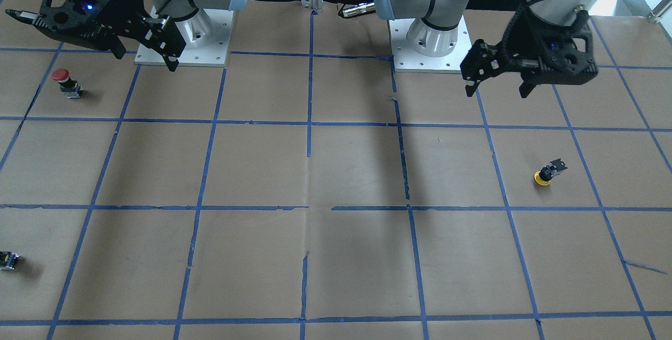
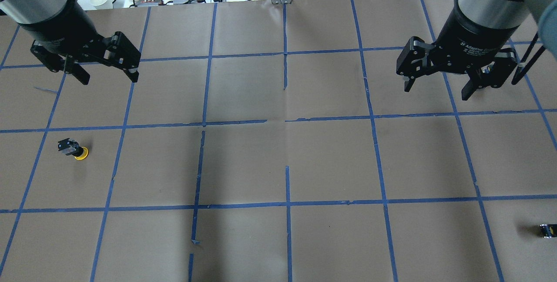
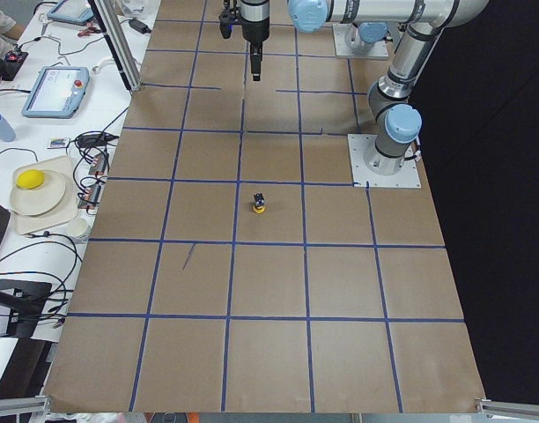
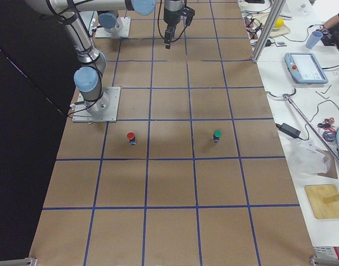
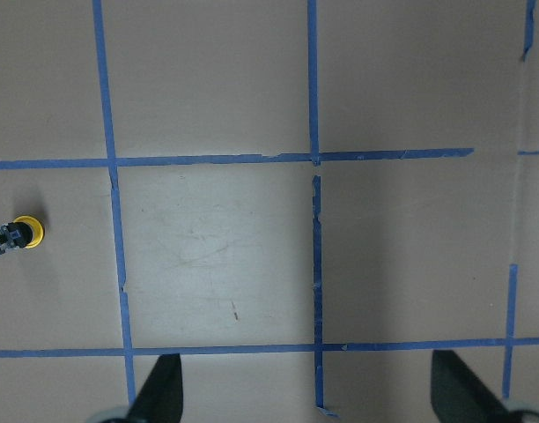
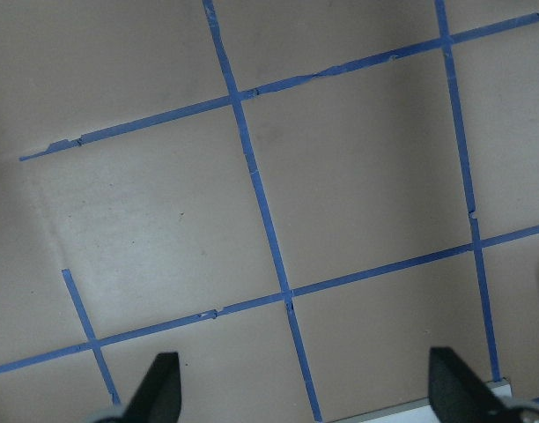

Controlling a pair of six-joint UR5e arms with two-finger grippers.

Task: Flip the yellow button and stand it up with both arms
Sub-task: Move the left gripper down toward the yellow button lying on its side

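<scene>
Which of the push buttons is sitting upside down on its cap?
The yellow button, cap down and body up; the red button and green button stand cap up.

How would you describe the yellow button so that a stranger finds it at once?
On the brown table gridded with blue tape, look on the side of the left gripper. The yellow button sits alone in a square there, apparently cap down. The similar red button is across the table, near the right gripper.
</scene>
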